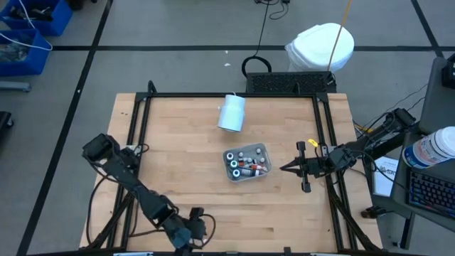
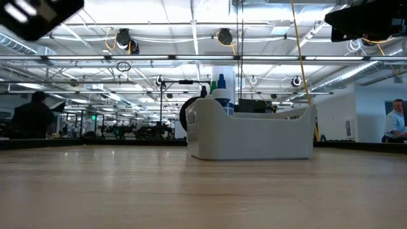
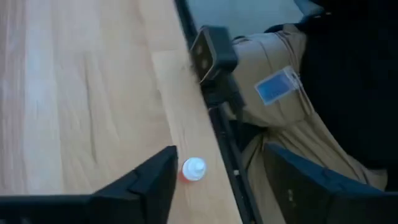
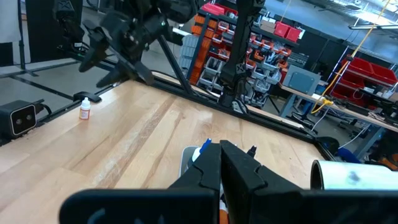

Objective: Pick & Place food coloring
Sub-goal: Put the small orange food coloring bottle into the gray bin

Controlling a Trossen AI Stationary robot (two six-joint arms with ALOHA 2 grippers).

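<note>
One tiny food coloring bottle, white-capped with a reddish body, stands upright by itself near the table's near edge. It also shows as the small bottle in the right wrist view. My left gripper is open and hovers above it, fingers on either side, touching nothing. The other bottles lie in the pale grey-blue tray at mid-table; green and blue caps poke above its wall. My right gripper is shut, level, just right of the tray, pointing at it.
A pale blue-white cylinder lies on its side beyond the tray. The low camera sits at the table's near edge. A person in tan trousers stands close behind that edge. Bare wood lies left of the tray.
</note>
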